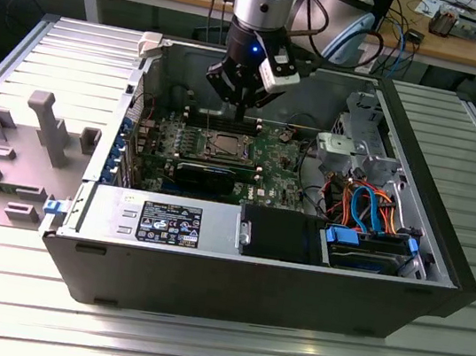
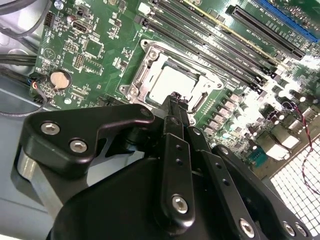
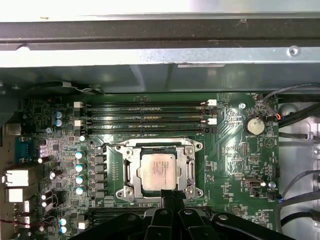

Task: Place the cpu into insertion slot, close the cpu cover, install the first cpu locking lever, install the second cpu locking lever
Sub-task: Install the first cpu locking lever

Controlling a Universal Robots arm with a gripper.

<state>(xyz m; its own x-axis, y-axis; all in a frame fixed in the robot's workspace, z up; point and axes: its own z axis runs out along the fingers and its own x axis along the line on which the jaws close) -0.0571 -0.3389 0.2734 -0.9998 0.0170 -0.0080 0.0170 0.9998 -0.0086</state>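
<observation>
The chip (image 3: 157,172) is seated in the socket (image 3: 131,191) under the closed cover (image 3: 189,165); levers seem unlatched. At six o'clock, the gripper (image 3: 171,196) is seen pinched together, empty.

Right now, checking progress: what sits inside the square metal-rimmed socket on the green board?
The silvery square chip lies inside, framed by the thin metal cover plate; the contacts beneath are covered.

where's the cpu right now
The cpu sits in the insertion slot on the green board, framed by the cpu cover, beside the long memory slots, just ahead of the gripper.
</observation>
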